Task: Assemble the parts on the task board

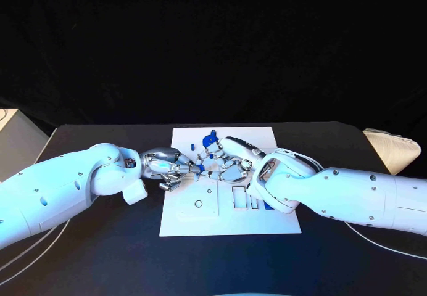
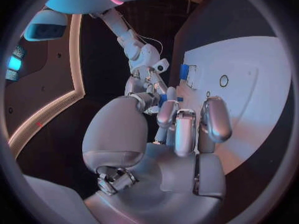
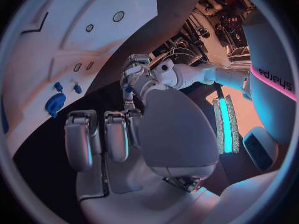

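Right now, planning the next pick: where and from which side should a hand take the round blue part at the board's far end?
Probably by its rim, pinched from above: the round part looks to lie flat on the board, with bare board round its rim.

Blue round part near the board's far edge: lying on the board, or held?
Lying: the blue round part rests on the task board, with no fingers round it.

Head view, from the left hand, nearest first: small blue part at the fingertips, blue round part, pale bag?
1. small blue part, at the left hand's fingertips.
2. blue round part, near the task board's far end.
3. pale bag, at the picture's right edge.
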`<action>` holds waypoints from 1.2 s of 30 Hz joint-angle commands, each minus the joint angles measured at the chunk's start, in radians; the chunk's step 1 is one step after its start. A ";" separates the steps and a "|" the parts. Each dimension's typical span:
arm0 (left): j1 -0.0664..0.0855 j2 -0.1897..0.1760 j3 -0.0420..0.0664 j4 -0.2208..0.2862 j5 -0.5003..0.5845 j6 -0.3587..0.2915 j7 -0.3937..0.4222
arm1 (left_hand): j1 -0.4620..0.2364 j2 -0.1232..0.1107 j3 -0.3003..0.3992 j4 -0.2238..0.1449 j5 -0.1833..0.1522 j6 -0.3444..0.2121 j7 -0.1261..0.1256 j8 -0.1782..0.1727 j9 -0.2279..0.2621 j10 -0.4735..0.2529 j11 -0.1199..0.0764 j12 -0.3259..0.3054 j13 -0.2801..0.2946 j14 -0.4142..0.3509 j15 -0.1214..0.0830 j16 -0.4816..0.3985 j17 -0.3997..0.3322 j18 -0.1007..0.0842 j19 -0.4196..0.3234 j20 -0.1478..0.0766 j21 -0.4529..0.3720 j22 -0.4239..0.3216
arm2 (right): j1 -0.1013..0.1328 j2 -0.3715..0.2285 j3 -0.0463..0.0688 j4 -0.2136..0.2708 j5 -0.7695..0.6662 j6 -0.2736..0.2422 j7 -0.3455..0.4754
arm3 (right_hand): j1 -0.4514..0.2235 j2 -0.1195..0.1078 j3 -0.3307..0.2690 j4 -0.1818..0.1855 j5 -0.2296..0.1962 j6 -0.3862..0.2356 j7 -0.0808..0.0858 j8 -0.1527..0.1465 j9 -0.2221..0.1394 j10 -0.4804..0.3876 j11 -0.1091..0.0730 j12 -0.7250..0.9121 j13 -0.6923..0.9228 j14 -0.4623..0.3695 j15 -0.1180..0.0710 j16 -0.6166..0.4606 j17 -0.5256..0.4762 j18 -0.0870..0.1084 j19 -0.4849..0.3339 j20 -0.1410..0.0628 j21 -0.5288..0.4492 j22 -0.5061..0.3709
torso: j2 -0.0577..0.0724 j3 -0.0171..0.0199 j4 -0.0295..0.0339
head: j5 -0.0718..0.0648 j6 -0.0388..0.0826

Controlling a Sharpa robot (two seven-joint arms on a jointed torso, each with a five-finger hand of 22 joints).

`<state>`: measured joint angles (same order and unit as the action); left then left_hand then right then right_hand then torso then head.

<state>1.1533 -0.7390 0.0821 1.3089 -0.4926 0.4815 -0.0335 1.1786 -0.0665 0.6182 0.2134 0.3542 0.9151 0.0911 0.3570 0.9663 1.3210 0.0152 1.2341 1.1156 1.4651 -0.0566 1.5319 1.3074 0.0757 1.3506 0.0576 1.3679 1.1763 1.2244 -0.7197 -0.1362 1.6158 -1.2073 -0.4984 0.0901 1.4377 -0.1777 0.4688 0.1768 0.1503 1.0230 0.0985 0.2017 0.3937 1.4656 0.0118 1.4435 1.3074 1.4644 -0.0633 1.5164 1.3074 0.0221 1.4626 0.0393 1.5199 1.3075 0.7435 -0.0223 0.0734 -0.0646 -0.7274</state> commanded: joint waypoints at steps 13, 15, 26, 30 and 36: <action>0.002 0.000 0.002 -0.007 0.046 -0.059 0.013 | -0.032 -0.021 0.028 -0.033 -0.010 -0.007 0.019 -0.059 -0.067 -0.032 0.016 -0.027 -0.040 0.072 0.025 -0.009 0.186 0.013 -0.012 0.014 -0.013 -0.014 | -0.003 -0.001 -0.002 0.006 -0.019 -0.013 -0.021 | -0.014 -0.004 0.001 -0.005 -0.008 0.028 -0.016 0.017 0.016 0.002 -0.006 0.004 0.155 0.085 -0.007 0.000 0.172 -0.011 0.094 -0.006 0.005 0.230 | 0.000 0.0000 -0.0004 | 0.000 -0.001; 0.002 0.001 0.002 -0.007 0.048 -0.060 0.011 | -0.035 -0.023 0.018 -0.026 -0.010 -0.005 0.020 -0.062 -0.073 -0.033 0.017 -0.027 -0.041 0.072 0.026 -0.009 0.186 0.013 -0.013 0.015 -0.014 -0.015 | -0.003 -0.001 -0.002 0.006 -0.019 -0.015 -0.025 | -0.015 -0.005 0.001 -0.005 -0.008 0.029 -0.016 0.018 0.017 0.001 -0.006 0.004 0.155 0.084 -0.007 -0.001 0.172 -0.011 0.094 -0.006 0.005 0.230 | 0.000 -0.0001 -0.0008 | 0.000 -0.002; 0.002 0.006 0.002 -0.010 0.069 -0.070 0.014 | -0.031 -0.024 0.000 -0.014 -0.008 -0.015 0.027 -0.080 -0.093 -0.039 0.022 -0.030 -0.048 0.071 0.030 -0.010 0.184 0.014 -0.015 0.018 -0.017 -0.018 | -0.004 0.005 -0.002 0.000 -0.021 -0.008 -0.047 | -0.026 -0.013 -0.002 -0.004 -0.011 0.027 -0.016 0.020 0.017 0.000 -0.006 0.002 0.153 0.084 -0.005 -0.002 0.170 -0.010 0.094 -0.005 0.003 0.228 | 0.000 -0.0002 0.0000 | -0.002 -0.004; 0.002 0.008 0.002 -0.009 0.081 -0.072 0.016 | -0.025 -0.023 -0.010 -0.007 -0.008 -0.027 0.036 -0.099 -0.114 -0.040 0.029 -0.027 -0.048 0.071 0.036 -0.009 0.185 0.014 -0.015 0.023 -0.017 -0.018 | -0.004 0.010 -0.002 -0.003 -0.021 -0.006 -0.050 | -0.027 -0.014 -0.002 -0.004 -0.011 0.026 -0.016 0.020 0.017 -0.001 -0.006 0.001 0.152 0.084 -0.004 -0.001 0.171 -0.010 0.094 -0.005 0.002 0.228 | 0.000 -0.0003 0.0001 | -0.002 -0.004; 0.002 0.009 0.002 -0.008 0.089 -0.072 0.016 | -0.030 -0.031 -0.046 0.017 -0.013 -0.027 0.043 -0.121 -0.144 -0.042 0.037 -0.023 -0.050 0.071 0.043 -0.009 0.184 0.014 -0.014 0.030 -0.018 -0.017 | -0.005 0.013 -0.002 -0.006 -0.021 -0.008 -0.051 | -0.028 -0.014 -0.002 -0.004 -0.012 0.026 -0.015 0.020 0.017 -0.001 -0.006 0.001 0.153 0.084 -0.004 -0.001 0.171 -0.010 0.094 -0.005 0.002 0.228 | 0.000 -0.0005 -0.0002 | -0.002 -0.005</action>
<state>1.1524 -0.7340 0.0812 1.2983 -0.4385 0.4212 -0.0403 1.1522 -0.0929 0.5763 0.2332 0.3444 0.8859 0.1275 0.2399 0.8246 1.2796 0.0470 1.2076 1.0652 1.4669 -0.0192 1.5279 1.3074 0.0757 1.3365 0.0793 1.3544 1.1587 1.2225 -0.7102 -0.1363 1.6075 -1.2145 -0.5267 0.0382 1.4157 -0.1923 0.4694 0.1751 0.1444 1.0366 0.0932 0.2167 0.4109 1.4667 0.0108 1.4434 1.3073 1.4648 -0.0627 1.5164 1.3074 0.0220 1.4625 0.0395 1.5199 1.3079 0.7438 -0.0225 0.0732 -0.0667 -0.7322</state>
